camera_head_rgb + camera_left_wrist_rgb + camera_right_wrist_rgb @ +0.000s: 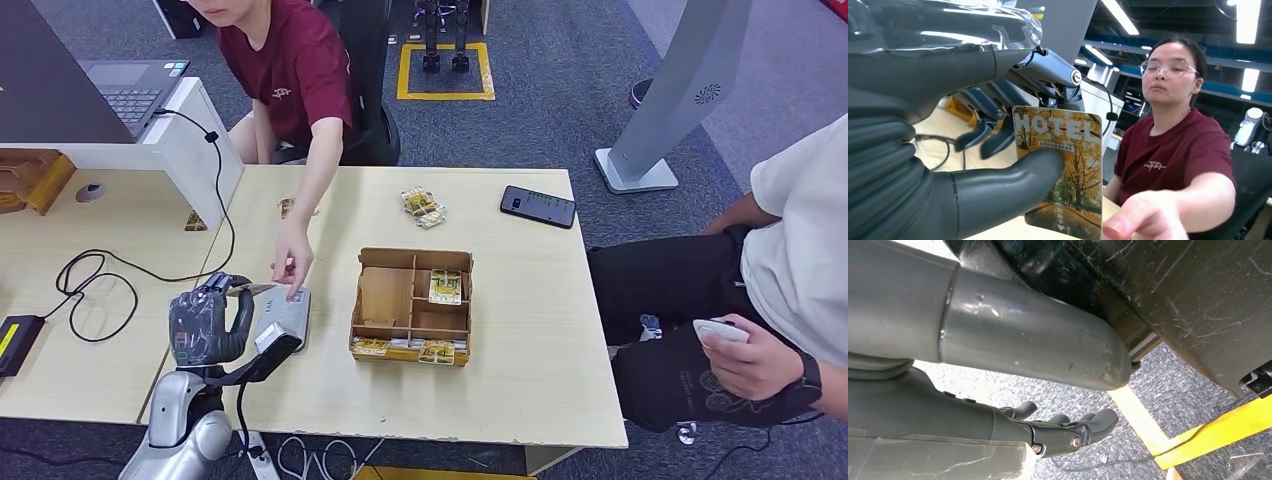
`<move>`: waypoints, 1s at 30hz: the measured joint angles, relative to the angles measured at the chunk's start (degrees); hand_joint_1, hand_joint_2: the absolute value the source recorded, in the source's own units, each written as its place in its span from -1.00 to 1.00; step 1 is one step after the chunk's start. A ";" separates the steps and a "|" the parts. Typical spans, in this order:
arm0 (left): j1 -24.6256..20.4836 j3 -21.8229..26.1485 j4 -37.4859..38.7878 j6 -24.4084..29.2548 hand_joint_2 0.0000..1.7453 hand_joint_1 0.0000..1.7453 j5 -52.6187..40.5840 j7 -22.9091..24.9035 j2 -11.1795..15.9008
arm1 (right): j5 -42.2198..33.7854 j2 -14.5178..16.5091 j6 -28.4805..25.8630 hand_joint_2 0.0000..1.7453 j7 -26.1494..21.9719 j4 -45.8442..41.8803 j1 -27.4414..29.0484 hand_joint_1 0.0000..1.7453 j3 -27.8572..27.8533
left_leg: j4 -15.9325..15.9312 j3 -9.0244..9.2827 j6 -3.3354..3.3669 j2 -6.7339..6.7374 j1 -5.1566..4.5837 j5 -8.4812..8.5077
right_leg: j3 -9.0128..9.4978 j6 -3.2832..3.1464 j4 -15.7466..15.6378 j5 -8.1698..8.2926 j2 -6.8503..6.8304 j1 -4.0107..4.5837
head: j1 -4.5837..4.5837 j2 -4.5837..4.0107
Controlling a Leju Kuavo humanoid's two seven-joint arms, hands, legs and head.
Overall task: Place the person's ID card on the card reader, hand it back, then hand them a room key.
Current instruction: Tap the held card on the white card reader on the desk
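My left hand [205, 322] is raised over the table's front left and pinches a room key card [1070, 165] between thumb [1008, 181] and fingers. The card is printed HOTEL over autumn trees, and its edge [258, 289] points toward the person in the maroon shirt [295, 65]. That person's hand [292, 266] reaches down to the card, fingertips close to it [1140, 220]. The grey card reader [296, 312] lies on the table just right of my hand. My right hand [1068, 432] hangs over the carpet with fingers loosely apart, holding nothing.
A wooden divided box [412, 305] with several key cards stands mid-table. Behind it lie card packets [423, 207] and a black phone [538, 206]. A laptop [130, 90] and a black cable [100, 275] are at the left. A second person [770, 300] sits at the right.
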 joint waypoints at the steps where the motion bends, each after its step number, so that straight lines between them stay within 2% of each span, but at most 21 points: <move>1: 0.00 0.00 -0.02 -0.34 1.00 1.00 1.25 -0.68 -0.01 | 0.00 0.00 -0.02 -1.00 -0.01 0.00 0.00 -1.00 0.00 | 0.00 0.00 0.00 0.00 0.00 0.00 | 0.00 0.00 0.00 0.00 0.00 0.00 | 0.00 0.00; 6: 0.01 0.00 -1.04 -3.52 1.00 1.00 9.41 -3.44 -0.08 | 0.00 0.00 -0.20 -1.00 -0.04 0.00 0.00 -1.00 0.00 | 0.00 0.00 0.00 0.00 0.00 0.00 | 0.00 0.00 0.00 0.00 0.00 0.00 | 0.00 0.00; 11: 0.00 0.00 -2.31 -6.15 1.00 1.00 13.49 -3.79 -0.35 | -0.01 0.00 -0.38 -1.00 -0.04 0.00 0.00 -1.00 0.00 | 0.00 0.00 0.00 0.00 0.00 0.00 | 0.00 0.00 0.00 0.00 0.00 0.00 | 0.00 0.00; 13: -0.06 0.00 -2.75 -11.45 1.00 1.00 18.87 -3.10 -0.56 | -0.10 0.00 -0.61 -1.00 -0.02 0.00 0.01 -1.00 0.00 | 0.00 0.01 0.00 0.00 0.00 0.00 | 0.00 0.00 0.00 0.00 0.00 0.00 | 0.00 0.00; 16: -0.31 0.02 -3.34 -23.07 1.00 1.00 31.40 0.02 -0.99 | -0.21 0.00 -1.10 -1.00 0.02 0.00 0.02 -1.00 0.00 | 0.00 0.00 0.01 0.00 0.00 0.01 | 0.00 0.00 0.00 0.00 0.00 0.00 | 0.01 0.00; 18: -0.77 0.01 -3.42 -26.53 1.00 1.00 35.96 2.60 -1.14 | -0.22 0.00 -1.38 -1.00 0.02 0.00 0.04 -1.00 0.00 | 0.00 0.00 0.02 0.01 0.00 0.02 | -0.01 0.00 0.00 0.01 0.01 0.00 | 0.01 0.00; 23: -3.21 0.00 -2.79 -25.48 1.00 1.00 37.05 7.23 -1.09 | -0.26 0.00 -1.82 -1.00 0.09 0.00 0.09 -1.00 0.00 | 0.01 0.00 0.02 -0.01 0.00 0.02 | 0.00 -0.01 0.00 0.01 -0.01 0.00 | 0.01 0.00; 30: -4.42 0.00 -0.86 -25.38 1.00 1.00 38.49 8.96 -1.05 | -0.24 0.38 -2.63 -1.00 1.08 0.00 0.12 -1.00 0.00 | 0.01 0.00 0.02 0.01 0.00 0.02 | -0.01 -0.01 0.01 0.01 0.02 0.00 | 0.01 0.00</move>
